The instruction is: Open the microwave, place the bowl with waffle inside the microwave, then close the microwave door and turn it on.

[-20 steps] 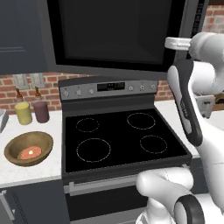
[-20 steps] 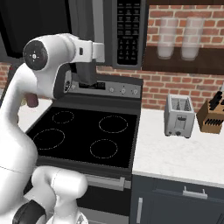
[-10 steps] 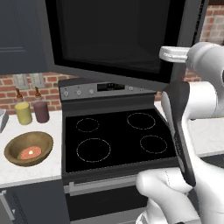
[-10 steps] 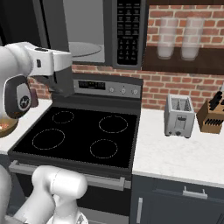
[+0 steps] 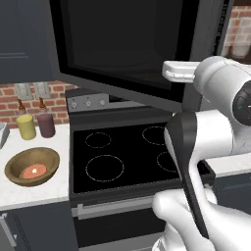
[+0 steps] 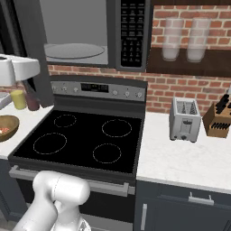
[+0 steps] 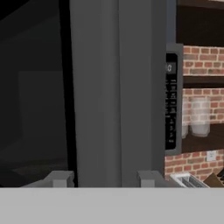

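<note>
Your microwave (image 6: 90, 34) sits above the stove (image 6: 83, 140) with its cavity exposed and the glass turntable (image 6: 74, 49) showing inside. The microwave door (image 5: 122, 44) is swung wide out over the cooktop, its dark window toward the left base camera.

Your arm (image 5: 196, 162) rises from the lower right of the left base view, the dark forearm running up to a big white joint beside the door's free edge, with the white hand reaching left toward that edge. In the hand view the gripper (image 7: 104, 178) looks straight along the grey door edge; the two tips stand apart with the panel's edge between them, and you cannot tell whether they touch it.

The keypad strip (image 6: 132, 34) carries small white markings, too blurred to read; the stove's display is equally unreadable.

The bowl (image 5: 32, 165) rests on the counter left of the stove, the waffle (image 5: 34, 171) lying in it, near the yellow jar (image 5: 26, 126) and maroon jar (image 5: 46, 124).
</note>
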Controlling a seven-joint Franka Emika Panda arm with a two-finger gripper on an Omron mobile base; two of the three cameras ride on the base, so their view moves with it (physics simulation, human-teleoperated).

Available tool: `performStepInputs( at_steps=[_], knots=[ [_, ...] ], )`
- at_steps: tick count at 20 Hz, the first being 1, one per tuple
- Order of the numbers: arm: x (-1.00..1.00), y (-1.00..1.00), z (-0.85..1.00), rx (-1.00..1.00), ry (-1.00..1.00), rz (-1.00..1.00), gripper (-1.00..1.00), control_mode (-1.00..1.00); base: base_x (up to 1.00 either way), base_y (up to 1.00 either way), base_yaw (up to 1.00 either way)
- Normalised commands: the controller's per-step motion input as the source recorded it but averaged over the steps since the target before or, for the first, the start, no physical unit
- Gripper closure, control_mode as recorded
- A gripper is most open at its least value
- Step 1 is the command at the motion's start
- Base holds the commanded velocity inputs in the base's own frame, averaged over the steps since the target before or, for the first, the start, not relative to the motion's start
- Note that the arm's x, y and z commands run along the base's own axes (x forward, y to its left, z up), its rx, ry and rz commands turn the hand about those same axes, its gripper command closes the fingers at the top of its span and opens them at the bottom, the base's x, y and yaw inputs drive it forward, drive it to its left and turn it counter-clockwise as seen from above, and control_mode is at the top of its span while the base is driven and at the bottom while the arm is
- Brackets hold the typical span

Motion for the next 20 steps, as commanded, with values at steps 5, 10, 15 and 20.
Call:
performStepInputs(
  at_steps=[5,10,15,20],
  knots=[
    [-0.28,0.5,0.0,-0.03,0.0,0.0,1.0,-1.0,0.0,0.0,0.0],
    [-0.11,0.37,0.0,-0.02,0.0,0.0,1.0,-1.0,0.0,0.0,0.0],
    [0.0,0.0,0.0,0.0,0.0,0.0,1.0,-1.0,0.0,0.0,0.0],
    [0.0,0.0,0.0,0.0,0.0,0.0,-1.0,-1.0,0.0,0.0,0.0]
  ],
)
